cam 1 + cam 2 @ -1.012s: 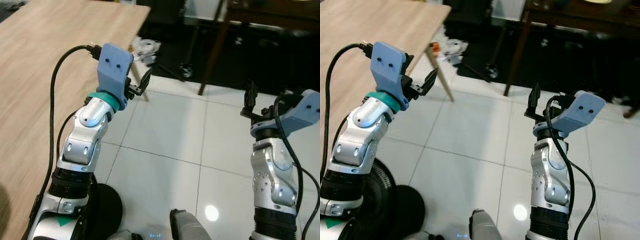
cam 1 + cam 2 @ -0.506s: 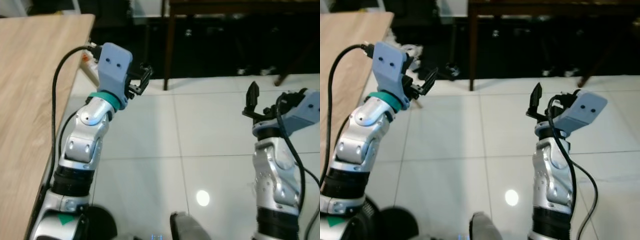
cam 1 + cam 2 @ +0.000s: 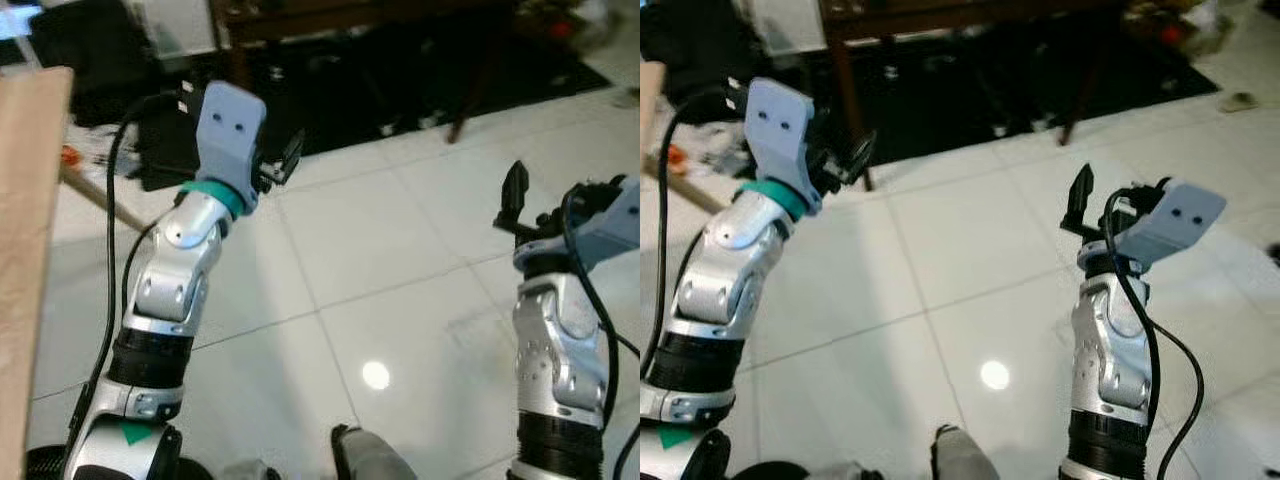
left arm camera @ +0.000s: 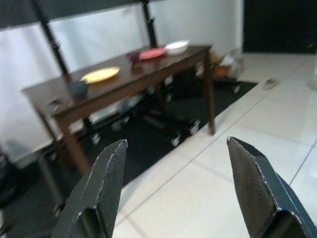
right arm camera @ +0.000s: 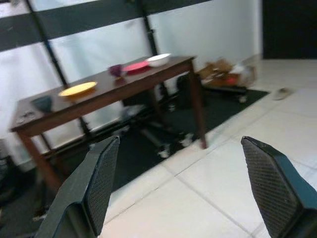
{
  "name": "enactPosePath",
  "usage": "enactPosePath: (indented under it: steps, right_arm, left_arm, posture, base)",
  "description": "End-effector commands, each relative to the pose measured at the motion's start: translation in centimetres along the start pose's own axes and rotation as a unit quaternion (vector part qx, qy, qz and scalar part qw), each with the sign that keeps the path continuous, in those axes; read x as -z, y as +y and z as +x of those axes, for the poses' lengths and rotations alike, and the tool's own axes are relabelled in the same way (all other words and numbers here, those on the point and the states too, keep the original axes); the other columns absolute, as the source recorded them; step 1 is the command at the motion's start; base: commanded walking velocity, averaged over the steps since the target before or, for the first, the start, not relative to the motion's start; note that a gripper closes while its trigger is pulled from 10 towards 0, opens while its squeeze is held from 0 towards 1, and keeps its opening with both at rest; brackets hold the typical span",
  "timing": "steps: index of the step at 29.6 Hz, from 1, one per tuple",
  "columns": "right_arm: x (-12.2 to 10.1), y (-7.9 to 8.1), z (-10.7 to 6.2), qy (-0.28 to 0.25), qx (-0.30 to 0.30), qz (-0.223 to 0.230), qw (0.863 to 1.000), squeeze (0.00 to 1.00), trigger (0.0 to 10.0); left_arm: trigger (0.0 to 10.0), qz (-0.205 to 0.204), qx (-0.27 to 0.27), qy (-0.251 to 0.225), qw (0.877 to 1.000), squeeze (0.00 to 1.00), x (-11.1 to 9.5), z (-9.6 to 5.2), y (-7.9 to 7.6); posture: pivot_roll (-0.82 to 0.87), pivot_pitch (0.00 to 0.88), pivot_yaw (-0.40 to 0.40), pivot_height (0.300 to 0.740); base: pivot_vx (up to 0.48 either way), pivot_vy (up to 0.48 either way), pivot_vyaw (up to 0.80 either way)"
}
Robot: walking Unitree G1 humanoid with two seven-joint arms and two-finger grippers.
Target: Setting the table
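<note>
I have turned the rig away from the light wood table: a second ago its top took up the left side of the head views, and now only its right edge strip remains at the left border, with one slanted leg below it. The whole picture has shifted, so this is camera motion from the turn, not motion of the furniture. The dark table now stands ahead across the white tile floor, well apart from me, on a black mat. It carries the task's things: a yellow plate near the middle of the top, a grey bowl toward the left end, and a red plate with a white bowl toward the right end; a small dark cup stands just beside the red plate. The left gripper is raised, fingers spread wide, holding nothing. The right gripper is raised likewise, wide and empty. I judge the task to be at the fetch stage: nothing is picked up yet, and the next step calls for a walk to the dark table before any grasp.
</note>
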State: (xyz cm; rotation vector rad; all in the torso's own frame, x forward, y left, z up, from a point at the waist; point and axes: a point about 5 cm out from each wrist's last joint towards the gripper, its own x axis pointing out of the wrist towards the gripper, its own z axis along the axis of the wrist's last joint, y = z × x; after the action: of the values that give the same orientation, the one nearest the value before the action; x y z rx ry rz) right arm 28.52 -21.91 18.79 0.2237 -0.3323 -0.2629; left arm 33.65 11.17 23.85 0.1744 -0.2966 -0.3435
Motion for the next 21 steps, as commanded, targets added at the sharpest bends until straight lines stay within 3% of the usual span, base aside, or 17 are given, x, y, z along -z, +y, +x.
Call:
enactPosePath:
  steps: [1, 3, 12, 15, 17, 21]
  right_arm:
    - [0.2, 0.3, -0.1, 0.002, -0.003, -0.002, 1.000, 0.00, 10.0]
    - [-0.2, 0.9, 0.2, -0.008, -0.015, -0.006, 1.000, 0.00, 10.0]
    - [-0.3, 1.8, 0.6, -0.012, -0.033, -0.007, 0.999, 0.00, 10.0]
    - [0.0, 2.6, 0.7, -0.004, -0.056, -0.007, 0.998, 0.00, 10.0]
    - [1.1, 4.0, 0.9, 0.020, -0.089, -0.008, 0.996, 0.00, 10.0]
    - [1.9, 5.1, 1.1, 0.037, -0.110, -0.010, 0.993, 0.00, 10.0]
  left_arm:
    - [10.0, 0.012, -0.015, 0.007, 1.000, 0.00, 0.5, -0.2, 0.4]
    - [10.0, 0.021, -0.048, 0.004, 0.999, 0.00, 0.6, 0.2, 0.7]
    - [10.0, 0.023, -0.065, 0.005, 0.998, 0.00, 0.8, 0.3, 1.1]
    - [10.0, 0.027, -0.074, 0.009, 0.997, 0.00, 1.0, 0.0, 1.4]
    - [10.0, 0.034, -0.098, 0.016, 0.994, 0.00, 1.8, -1.1, 2.1]
    - [10.0, 0.035, -0.112, 0.023, 0.993, 0.00, 2.9, -2.2, 2.1]
  posture:
    - [-0.04, 0.031, 0.079, 0.740]
    - [-0.04, 0.030, 0.077, 0.740]
    - [-0.04, 0.030, 0.068, 0.740]
    - [-0.02, 0.027, 0.056, 0.740]
    - [0.00, 0.016, 0.028, 0.740]
    - [0.01, 0.006, 0.011, 0.740]
  base:
    - [0.480, 0.000, 0.00]
    - [0.480, 0.000, 0.00]
    - [0.480, 0.000, 0.00]
    - [0.480, 0.000, 0.00]
    - [0.480, 0.000, 0.00]
    - [0.480, 0.000, 0.00]
